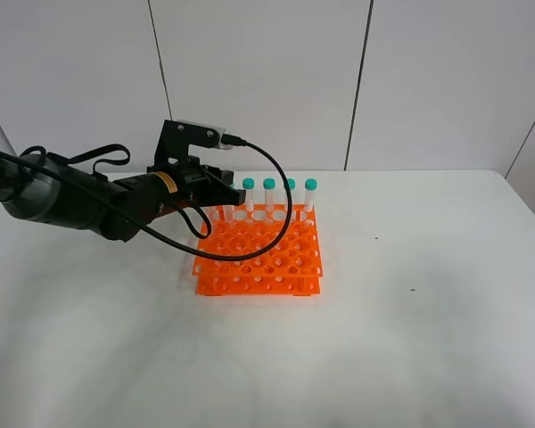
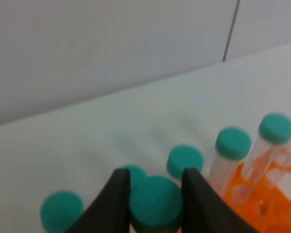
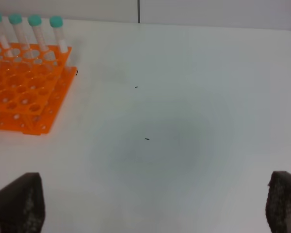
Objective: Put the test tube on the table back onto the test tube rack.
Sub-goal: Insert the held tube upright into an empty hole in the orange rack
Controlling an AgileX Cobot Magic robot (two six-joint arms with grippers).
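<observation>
Left wrist view: clenching teal-capped clear plastic test tube (image 2: 156,211) in left tool (image 2: 155,191) over bright orange plastic rack (image 2: 281,196), mid-insertion, with right tool (image 3: 148,196) spread empty; next, probably lowering into free hole beneath tool.

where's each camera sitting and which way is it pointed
exterior high: mounted high, facing down on the table and rack; left arm enters from the left, left gripper by the rack's far row
left wrist: behind the left gripper's fingers, looking past a teal-capped test tube clamped between them toward the wall
right wrist: low over the table, facing the rack; right gripper open, fingertips showing
shared: all three show the rack and standing tubes
</observation>
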